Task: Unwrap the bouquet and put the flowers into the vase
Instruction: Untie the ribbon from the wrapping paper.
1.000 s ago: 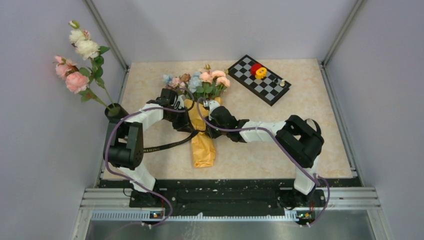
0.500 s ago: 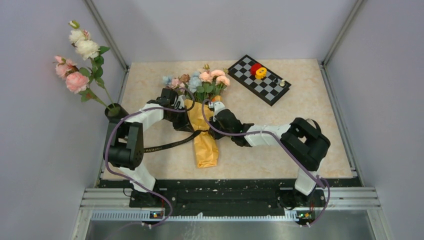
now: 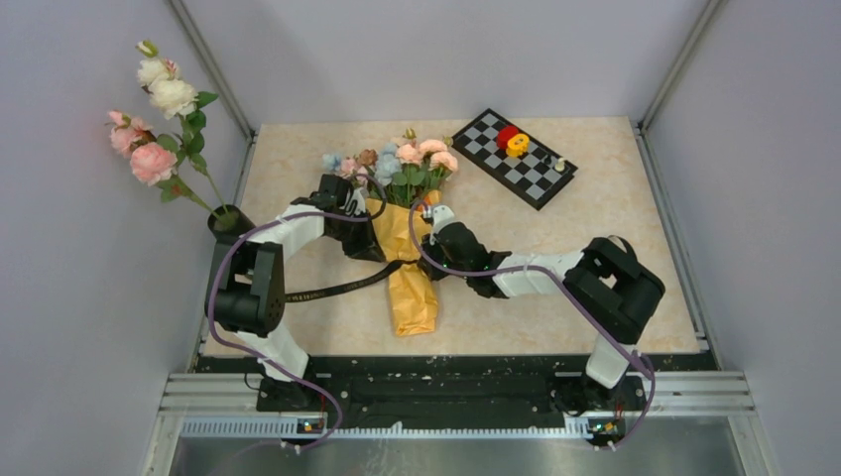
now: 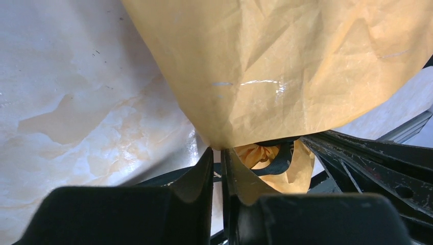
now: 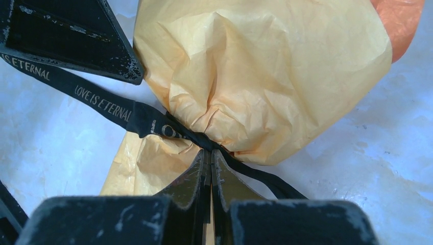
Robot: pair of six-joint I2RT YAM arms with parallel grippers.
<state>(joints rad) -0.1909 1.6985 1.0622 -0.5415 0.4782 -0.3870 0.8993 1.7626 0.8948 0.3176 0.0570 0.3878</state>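
The bouquet (image 3: 409, 260) lies flat near the middle of the counter (image 3: 544, 312). Its small pastel flowers (image 3: 402, 164) point toward the far edge and its paper tail toward the arms.

Far to the bouquet's left, at the counter's edge, stands the black vase (image 3: 227, 220). It holds tall pink and white roses (image 3: 154, 159) that lean away from the bouquet.

The left claw (image 4: 217, 153) sits against the bouquet's left side, level with the narrow waist of the wrap. In the left wrist view its fingers are drawn almost together, with only a thin slit between them. They appear to nip the lowest fold of the yellow-orange paper (image 4: 286, 66), which fills the frame above them.

A black ribbon (image 5: 102, 104) printed with "LOVE IS ETERNAL" cinches the bouquet's waist. One tail runs off to the bouquet's left.

The right claw (image 5: 210, 153) comes in from the bouquet's right side at that same waist. Its fingers are pressed fully together, and their tips clamp the ribbon where it gathers the crumpled paper.

Beyond the bouquet to its right, almost touching its flowers and near the far edge, lies a black-and-white chequered board (image 3: 536, 174). It carries a red piece (image 3: 507, 136) and a yellow piece (image 3: 518, 146), which touch each other. Some smaller bits there are too small to make out.
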